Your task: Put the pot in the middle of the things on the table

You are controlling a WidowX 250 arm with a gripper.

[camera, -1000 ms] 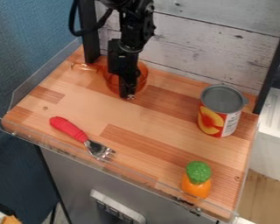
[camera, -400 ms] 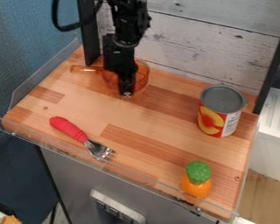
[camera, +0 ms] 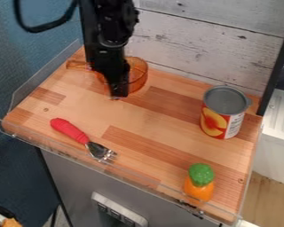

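The wooden worktop carries everything here, with wall boards behind its back edge and a clear guard up its left side, which would help keep things from sliding off.

The black arm comes in from the top, its gripper pointing down at the near side of the pot. I cannot tell whether the gripper is open or closed, nor whether it has hold of the pot; its place at the wall suggests a pinch or a push there.

The orange see-through pot is near the worktop's back left corner, its handle pointing left, out of the way of the other things. It is outside the space they frame, so the task is unfinished; the pot needs to come forward and to the right.

The can stands upright on its base near the back right corner, tall enough to tip if bumped. The red-handled fork lies flat by the front edge, towards the left, its tines aimed inward. Smallest is the orange toy with a bumpy green top, near the front right corner. Those three leave a gap between them, the likely target.
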